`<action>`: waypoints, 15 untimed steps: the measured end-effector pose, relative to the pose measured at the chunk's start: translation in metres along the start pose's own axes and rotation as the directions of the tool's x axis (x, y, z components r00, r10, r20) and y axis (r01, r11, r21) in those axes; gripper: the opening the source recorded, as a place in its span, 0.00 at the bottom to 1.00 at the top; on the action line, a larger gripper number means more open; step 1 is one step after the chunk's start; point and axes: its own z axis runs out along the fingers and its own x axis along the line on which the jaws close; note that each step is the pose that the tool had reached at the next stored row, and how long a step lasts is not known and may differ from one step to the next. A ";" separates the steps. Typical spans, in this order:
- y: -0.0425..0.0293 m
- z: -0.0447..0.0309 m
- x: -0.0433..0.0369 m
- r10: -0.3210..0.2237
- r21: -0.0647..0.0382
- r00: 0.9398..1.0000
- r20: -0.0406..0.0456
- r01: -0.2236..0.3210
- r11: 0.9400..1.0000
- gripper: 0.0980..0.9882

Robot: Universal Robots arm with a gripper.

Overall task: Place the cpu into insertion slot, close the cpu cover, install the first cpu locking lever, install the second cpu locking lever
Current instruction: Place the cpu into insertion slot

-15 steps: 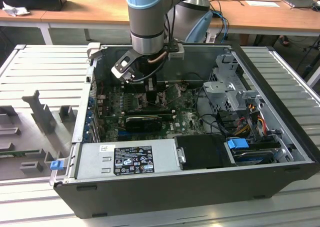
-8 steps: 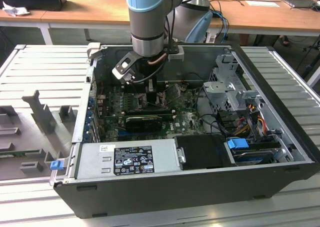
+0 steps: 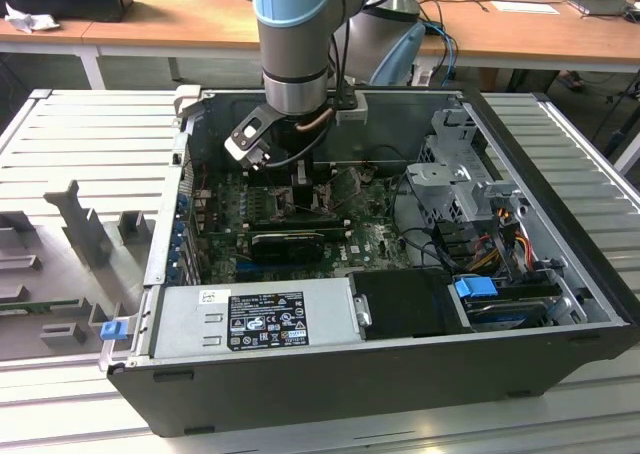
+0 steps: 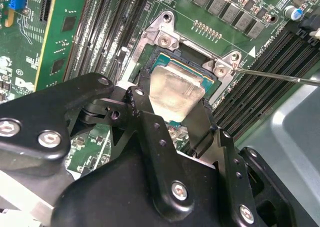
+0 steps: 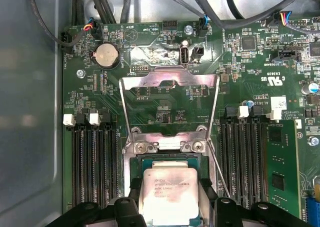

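1. Where the exterior view shows the computer case [image 3: 350, 384], the gripper [image 3: 303, 196] hangs inside it.
2. In the second wrist view, its fingers [image 4: 141, 101] pinch the cpu [image 4: 175, 89] at the insertion slot [image 4: 187, 53].
3. In the first wrist view, the cpu cover [image 5: 170, 81] is flipped open.

cpu [image 5: 170, 194] at insertion slot [image 5: 134, 169], cover [image 5: 150, 81] open

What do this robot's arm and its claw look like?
The arm is a thick silvery-grey tube with pale blue joint caps, and a black cable loops by its wrist. The gripper is black, built of jointed flat links fastened with silvery screws.
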 end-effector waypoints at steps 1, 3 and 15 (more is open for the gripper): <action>0.0000 0.0000 0.0000 0.000 0.000 1.000 0.000 0.000 1.000 0.48; 0.0000 0.0001 0.0000 0.000 0.000 1.000 0.000 0.000 1.000 0.50; 0.0004 -0.0045 0.0001 0.000 0.000 1.000 0.000 0.000 1.000 0.57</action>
